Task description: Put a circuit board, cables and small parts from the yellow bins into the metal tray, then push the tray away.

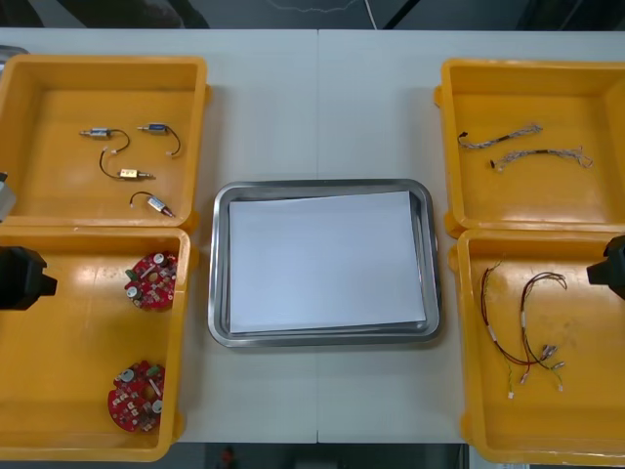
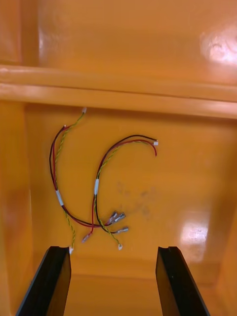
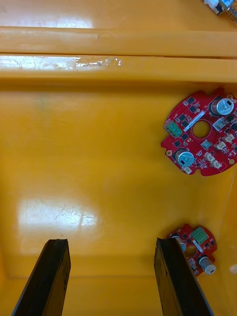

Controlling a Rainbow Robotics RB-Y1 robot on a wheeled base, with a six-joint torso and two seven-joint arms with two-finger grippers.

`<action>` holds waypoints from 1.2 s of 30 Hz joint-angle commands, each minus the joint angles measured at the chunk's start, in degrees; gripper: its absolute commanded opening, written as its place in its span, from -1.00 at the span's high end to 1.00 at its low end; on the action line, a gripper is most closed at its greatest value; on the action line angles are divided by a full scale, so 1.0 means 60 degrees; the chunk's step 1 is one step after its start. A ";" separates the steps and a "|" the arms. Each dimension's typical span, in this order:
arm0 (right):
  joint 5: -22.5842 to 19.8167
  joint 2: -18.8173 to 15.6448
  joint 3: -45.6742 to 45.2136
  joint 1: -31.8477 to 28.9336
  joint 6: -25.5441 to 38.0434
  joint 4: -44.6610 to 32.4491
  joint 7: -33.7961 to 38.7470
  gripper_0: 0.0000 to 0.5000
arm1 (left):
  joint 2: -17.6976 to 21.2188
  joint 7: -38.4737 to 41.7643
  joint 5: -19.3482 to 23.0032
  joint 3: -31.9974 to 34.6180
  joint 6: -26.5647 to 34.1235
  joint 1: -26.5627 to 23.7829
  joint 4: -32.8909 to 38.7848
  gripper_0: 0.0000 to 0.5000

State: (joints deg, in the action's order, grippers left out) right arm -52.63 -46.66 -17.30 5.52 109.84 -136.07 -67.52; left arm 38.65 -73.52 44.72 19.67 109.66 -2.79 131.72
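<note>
The metal tray (image 1: 221,293), white inside, lies at the table's middle between the yellow bins. My left gripper (image 3: 111,242) hangs open over the near left bin (image 1: 78,430), with nothing between its fingers. Two round red circuit boards lie in that bin: one (image 3: 202,133) ahead and off to one side, the other (image 3: 195,247) just outside one finger. My right gripper (image 2: 113,249) is open over the near right bin (image 1: 586,430). The red and yellow cables (image 2: 98,187) lie on the floor of that bin, just ahead of its fingertips.
The far left bin (image 1: 39,78) holds several small metal parts (image 1: 127,156). Two twisted grey and white cables (image 1: 527,145) lie in the far right bin (image 1: 586,205). Bare table runs beyond the tray's far rim.
</note>
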 commanded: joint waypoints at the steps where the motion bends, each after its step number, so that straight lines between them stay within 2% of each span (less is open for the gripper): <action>1: -0.0105 -0.0382 -0.0061 -0.0700 0.0027 -0.0247 -0.0012 -1.00 | 0.0180 -0.1266 0.0208 -0.0144 0.0057 0.0201 0.0063 -1.00; 6: -0.0046 -0.0382 0.0026 -0.1140 0.0027 -0.0232 -0.0012 -1.00 | 0.0473 -0.2263 0.0384 -0.0349 0.0057 0.0553 0.0093 -1.00; 10: 0.0174 -0.0221 0.0173 -0.1535 -0.0670 -0.0232 0.0003 -1.00 | 0.0810 -0.3200 0.0589 -0.0613 0.0049 0.0978 0.0166 -1.00; 15: 0.0511 -0.0045 0.0495 -0.1916 -0.1593 -0.0232 0.0076 -1.00 | 0.1220 -0.3976 0.0823 -0.0847 -0.0654 0.1432 0.0503 -1.00; 21: 0.1463 0.0160 0.1403 -0.2077 -0.2442 -0.0027 0.0135 -1.00 | 0.1806 -0.4357 0.1028 -0.1521 -0.1782 0.1915 0.1074 -1.00; 29: 0.1932 0.0453 0.2136 -0.2107 -0.3336 0.0661 0.0149 -1.00 | 0.2670 -0.4723 0.1043 -0.2561 -0.3467 0.2237 0.1206 -1.00; 36: 0.2298 0.0497 0.2898 -0.2107 -0.4303 0.1394 0.0164 -1.00 | 0.3270 -0.4943 0.0794 -0.3528 -0.4507 0.2252 0.1191 -1.00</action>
State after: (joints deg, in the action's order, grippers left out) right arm -40.16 -44.30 -2.71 -5.92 86.41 -129.03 -67.51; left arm 54.94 -98.14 50.32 0.97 84.96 9.09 137.02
